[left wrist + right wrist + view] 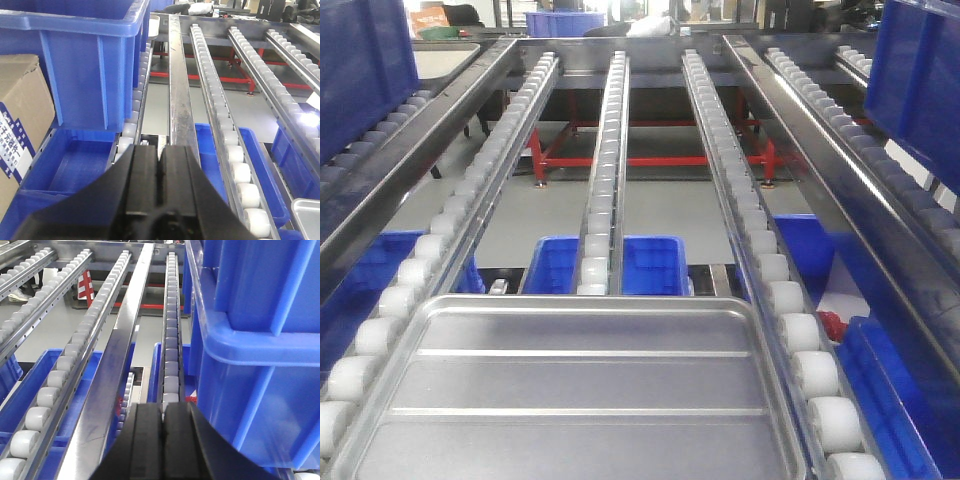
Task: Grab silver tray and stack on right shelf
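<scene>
The silver tray is seen lying flat at the near end of a rack of chunky white rollers, its two long ridges running crosswise and its side rims carried on the left and right roller lanes, while the middle lane ends just beyond its far rim. It is not held by either arm. The right shelf, with its lanes of smaller bluish rollers, is set just to the right of that rack, parted from it by a steel rail, and a blue bin is carried on its upper part. In the left wrist view the left pincer is shown with its black fingers pressed together on nothing, above a steel bar, with a blue crate and a cardboard box to its left. In the right wrist view the right pincer is likewise closed and holds nothing, just beside stacked blue bins. More blue tubs and a red frame are visible on the floor below.
</scene>
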